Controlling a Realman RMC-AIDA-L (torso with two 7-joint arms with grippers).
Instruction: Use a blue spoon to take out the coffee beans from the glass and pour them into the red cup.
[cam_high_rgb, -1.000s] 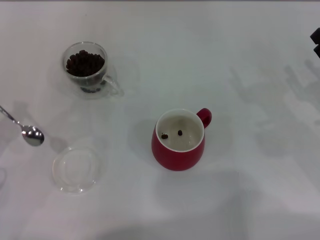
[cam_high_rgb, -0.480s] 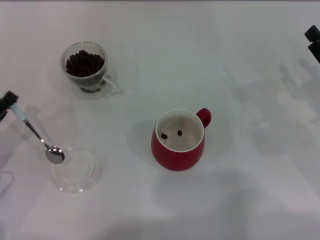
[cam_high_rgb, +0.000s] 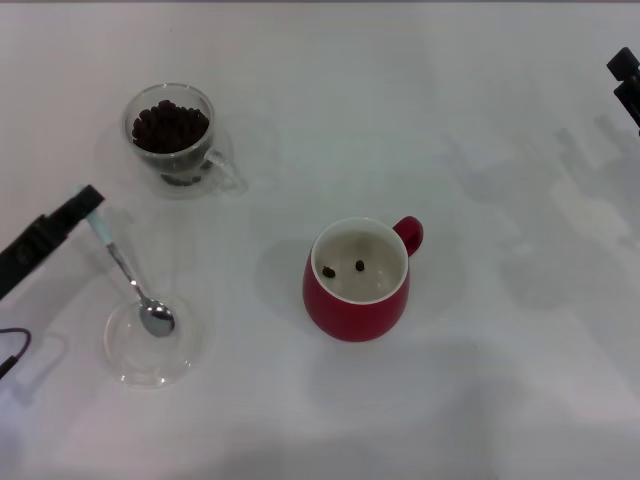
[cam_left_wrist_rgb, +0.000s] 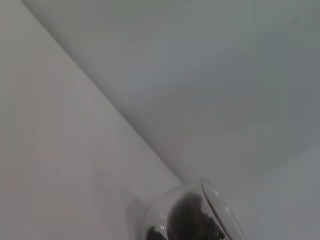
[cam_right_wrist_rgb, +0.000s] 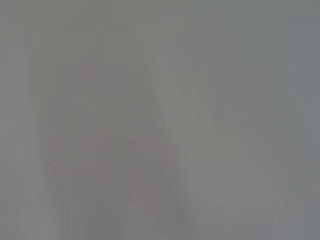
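The left gripper is coming in from the robot's left edge with the blue spoon pinched by its pale handle, and over the last second the spoon has been travelling from the table's left edge down and inward, so its metal bowl is now hanging over, or possibly resting in, the flat clear dish; which of the 2 cannot be told from the head view. The bowl is looking empty, so this is reading as the spoon being set down or parked after a pour, not a scoop in progress. The glass is sitting well apart toward the far left, holding a full heap of coffee beans, also showing at the edge of the left wrist view. The red cup near the middle is holding just 2 beans on its cream floor, so most of the transfer is remaining. The right gripper is idling at the far right edge, and whether it is spread or pressed together cannot be told
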